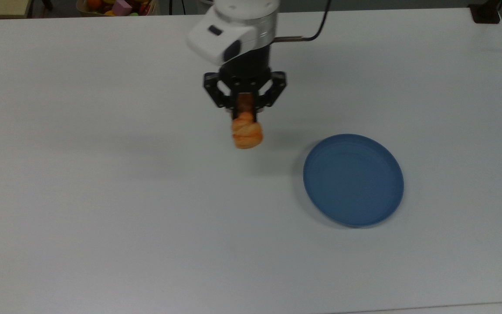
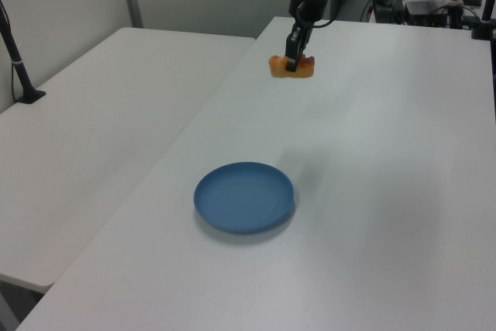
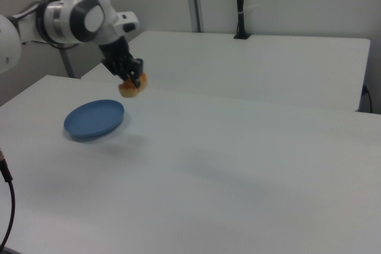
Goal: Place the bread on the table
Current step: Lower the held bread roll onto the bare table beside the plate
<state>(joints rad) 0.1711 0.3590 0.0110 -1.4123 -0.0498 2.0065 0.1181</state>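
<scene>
pincer (image 1: 245, 114) clamped on bread (image 1: 246, 132), bread held in the air above white surface (image 1: 103, 196), blue plate (image 1: 353, 179) well apart toward the top view's right

Light is bright, even and diffuse, falling from overhead onto the white table (image 1: 103, 196), which shows no hard glare. Shadows are soft: a faint grey smear lies on the table below and beside the gripper (image 1: 245, 114), and a thin dark crescent hugs the plate (image 1: 353, 179) rim on the side nearer the gripper. The gripper and bread (image 1: 246, 133) are slightly smeared by motion in the top view. The right view looks hazy and washed out, with a bluish cast.
</scene>
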